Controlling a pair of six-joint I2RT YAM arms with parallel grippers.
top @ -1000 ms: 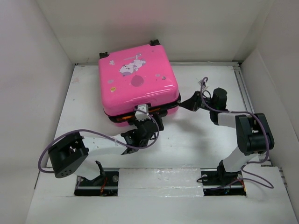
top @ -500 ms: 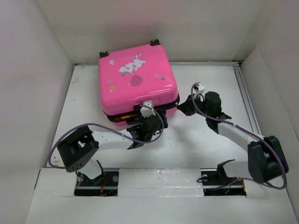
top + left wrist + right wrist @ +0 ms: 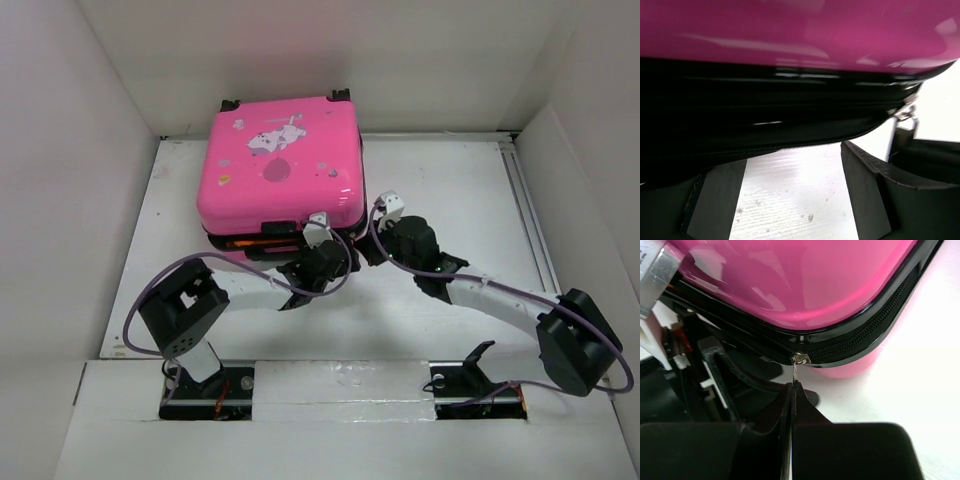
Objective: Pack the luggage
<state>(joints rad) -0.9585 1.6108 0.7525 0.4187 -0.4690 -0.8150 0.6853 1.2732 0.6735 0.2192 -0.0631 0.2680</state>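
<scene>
The luggage (image 3: pixel 280 165) is a hot-pink hard-shell suitcase with a cartoon print, lying flat at the back left with its lid down. My right gripper (image 3: pixel 366 250) is at its front right corner. In the right wrist view it (image 3: pixel 792 386) is shut on the metal zipper pull (image 3: pixel 795 371), which hangs from the black zipper trim (image 3: pixel 865 335). My left gripper (image 3: pixel 322 262) is open at the front edge. Its fingers (image 3: pixel 867 187) sit low on the table under the black zipper band (image 3: pixel 765 107), with nothing between them. The suitcase's inside is hidden.
White walls enclose the white table (image 3: pixel 450 190) on the left, back and right. A rail (image 3: pixel 530 215) runs along the right side. Both arm bases (image 3: pixel 205 385) are at the near edge, and purple cables loop off the arms.
My right gripper has moved left and toward the front with the suitcase's front right corner. The suitcase has turned and slid a little left. My left gripper has stayed almost in place at the front edge.
</scene>
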